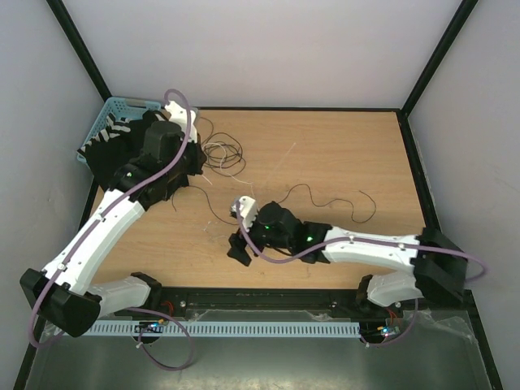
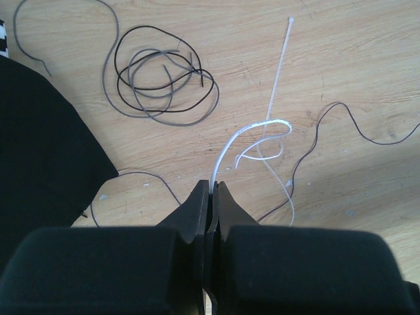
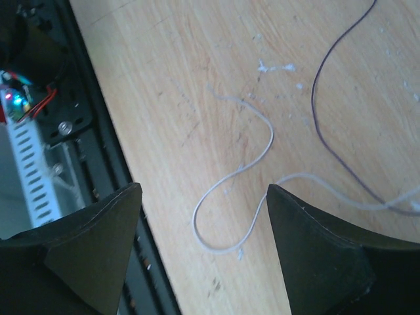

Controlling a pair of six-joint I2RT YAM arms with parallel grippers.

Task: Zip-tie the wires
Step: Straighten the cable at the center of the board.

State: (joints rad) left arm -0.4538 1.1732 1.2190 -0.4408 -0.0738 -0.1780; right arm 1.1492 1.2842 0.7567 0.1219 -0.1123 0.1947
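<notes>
The wires [image 2: 161, 79] look hair-thin, limp and almost weightless. I judge they will slip or spring out of a pinch, so the best hold is on the coil where the strands cross, gathered as one bundle. That coil lies on the counter [image 1: 341, 146] ahead of my left claw [image 2: 211, 190] and apart from it. I see dark and grey strands in it but cannot separate them to count. At least three loose strands trail around it, one long strand [image 2: 338, 104] running off to the right.

My left claw is pinched shut on a white zip tie [image 2: 259, 125], which curls forward from the tips. A second zip tie [image 2: 279, 72] lies straight just beyond, which makes two for certain. My right claw [image 3: 203, 190] stands wide open and holds nothing. It hangs over a pale strand [image 3: 230, 184] near the counter's front edge. One blue basket [image 1: 110, 114] sits at the far left.
</notes>
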